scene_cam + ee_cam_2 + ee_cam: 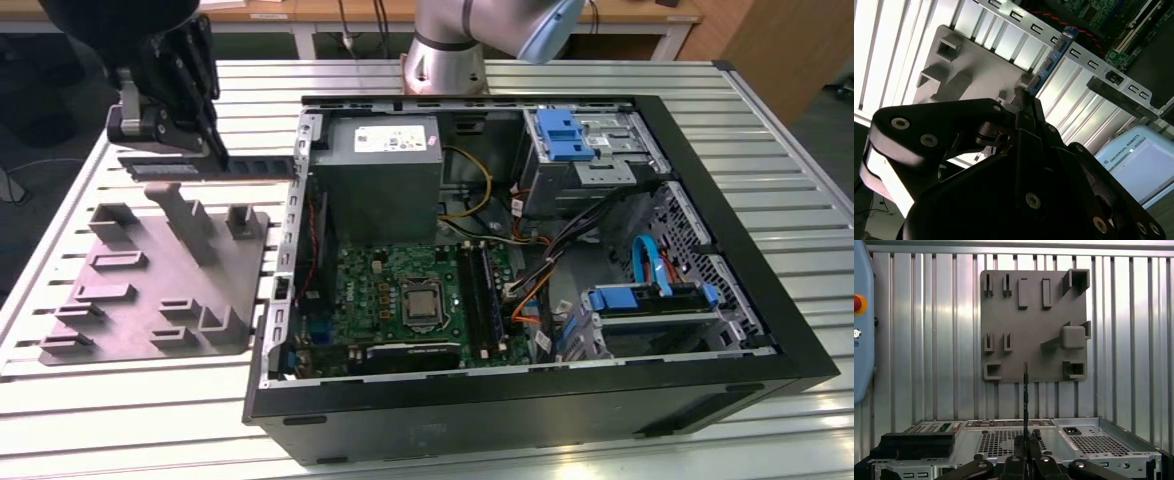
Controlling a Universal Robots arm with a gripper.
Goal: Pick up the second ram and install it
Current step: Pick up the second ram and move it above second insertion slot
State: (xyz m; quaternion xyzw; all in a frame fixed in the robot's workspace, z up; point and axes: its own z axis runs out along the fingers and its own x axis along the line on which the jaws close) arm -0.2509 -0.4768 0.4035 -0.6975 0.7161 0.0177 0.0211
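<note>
The second ram (220, 168) is a long dark strip hanging level above the grey fixture plate (134, 300), at the exterior view's left of the open computer case (534, 400). My gripper (211, 150) is shut on it from above. In the second wrist view the ram (1051, 59) sticks out edge-on, blue-green, past the fingertips (1035, 111). In the first wrist view the ram (1025, 390) is a thin dark line rising from my gripper (1025, 440) in front of the fixture plate (1029, 305). The green motherboard (380, 300) lies inside the case, its long memory slots (483, 290) beside the processor socket.
A grey power-supply box (380, 165) sits at the back of the case, with blue drive cages (574, 135) and loose cables (547, 255) on the exterior view's right. The case's metal wall (296, 230) stands between fixture and motherboard. The arm's base (447, 65) stands behind on the slatted table (134, 420).
</note>
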